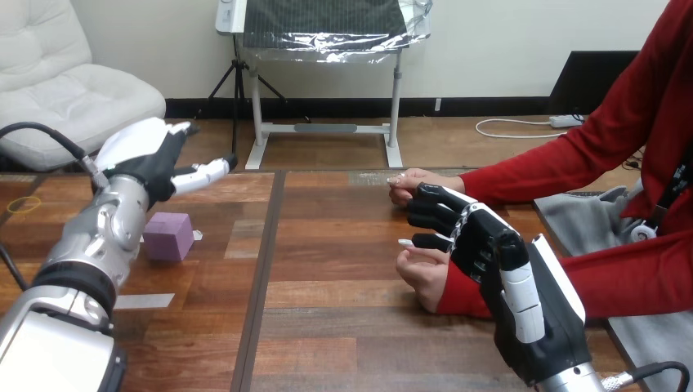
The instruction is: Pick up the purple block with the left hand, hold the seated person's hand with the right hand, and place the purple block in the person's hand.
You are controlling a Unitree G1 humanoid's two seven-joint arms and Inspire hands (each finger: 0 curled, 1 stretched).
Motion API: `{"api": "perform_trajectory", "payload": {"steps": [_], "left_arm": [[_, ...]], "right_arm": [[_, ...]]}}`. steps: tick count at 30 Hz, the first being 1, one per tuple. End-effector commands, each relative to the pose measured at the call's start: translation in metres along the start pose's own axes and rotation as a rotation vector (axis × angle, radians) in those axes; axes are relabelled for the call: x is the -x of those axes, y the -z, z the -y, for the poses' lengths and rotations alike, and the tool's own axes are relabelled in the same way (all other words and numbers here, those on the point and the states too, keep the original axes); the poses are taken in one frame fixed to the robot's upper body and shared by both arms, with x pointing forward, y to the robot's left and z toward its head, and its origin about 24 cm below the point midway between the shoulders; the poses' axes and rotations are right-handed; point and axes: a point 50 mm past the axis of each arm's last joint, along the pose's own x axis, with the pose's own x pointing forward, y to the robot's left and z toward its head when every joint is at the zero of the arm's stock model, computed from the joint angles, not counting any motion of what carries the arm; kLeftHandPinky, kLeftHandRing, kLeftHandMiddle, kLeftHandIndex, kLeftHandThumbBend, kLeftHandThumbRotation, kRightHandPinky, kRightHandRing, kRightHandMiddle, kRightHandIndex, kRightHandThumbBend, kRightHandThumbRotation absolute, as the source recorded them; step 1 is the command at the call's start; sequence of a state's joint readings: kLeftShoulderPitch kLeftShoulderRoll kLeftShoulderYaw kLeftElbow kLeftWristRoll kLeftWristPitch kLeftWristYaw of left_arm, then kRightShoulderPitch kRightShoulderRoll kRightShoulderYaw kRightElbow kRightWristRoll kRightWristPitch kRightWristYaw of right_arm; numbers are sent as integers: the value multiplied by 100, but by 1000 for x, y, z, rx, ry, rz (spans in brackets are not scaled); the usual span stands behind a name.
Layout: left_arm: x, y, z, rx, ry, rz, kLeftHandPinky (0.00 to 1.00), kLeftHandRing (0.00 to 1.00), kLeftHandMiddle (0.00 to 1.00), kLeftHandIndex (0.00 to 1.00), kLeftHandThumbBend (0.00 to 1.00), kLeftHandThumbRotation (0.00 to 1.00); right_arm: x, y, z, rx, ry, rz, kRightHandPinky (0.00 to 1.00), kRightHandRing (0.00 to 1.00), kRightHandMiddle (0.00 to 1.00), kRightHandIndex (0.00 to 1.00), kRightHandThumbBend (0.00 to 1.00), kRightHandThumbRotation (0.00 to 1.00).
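Head view showed the purple block (pixel 168 236) resting flat on the wooden table (pixel 343 327), over at the left side, with nothing touching it. It looked much the same on every side, so it had no long axis to line up with. The left hand (pixel 151 167) hung just above and behind it, clear of the wood. Its fingers were loosely straight, pointing off to the right, and holding nothing. As I judged it, the block lay below that hand and a little nearer the robot, so the pick called for a drop more than a reach. The right hand (pixel 470 237) was well apart, across the table, beside the person's nearer hand (pixel 421 273) and short of the person's farther hand (pixel 406 186). It clasped nothing.
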State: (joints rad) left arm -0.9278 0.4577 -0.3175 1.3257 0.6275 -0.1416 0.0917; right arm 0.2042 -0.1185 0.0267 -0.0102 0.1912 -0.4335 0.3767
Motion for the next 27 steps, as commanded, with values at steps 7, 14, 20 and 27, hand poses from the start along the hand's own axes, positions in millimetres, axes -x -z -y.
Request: {"api": "perform_trajectory", "payload": {"steps": [7,14,20,27], "left_arm": [[-5,-9,-21,-144,-32,-8,100,100,100,95,59,99],[-5,-8,-17,-202,-17,-27,100,100,99,95,59,98],[-4,-7,-13,-210,-9,-33,100,99,98,93,60,94],[-4,-6,-9,-217,12,-41,100,98,98,93,61,92]], "right_arm": [[-16,-16,3,23,-15,101,77,81,81,80,82,100],[-16,-16,3,26,-14,101,77,81,80,80,83,100],[-17,-17,3,28,-18,108,76,80,80,79,83,100],[-17,-18,2,25,-21,110,76,80,80,79,83,100]]}}
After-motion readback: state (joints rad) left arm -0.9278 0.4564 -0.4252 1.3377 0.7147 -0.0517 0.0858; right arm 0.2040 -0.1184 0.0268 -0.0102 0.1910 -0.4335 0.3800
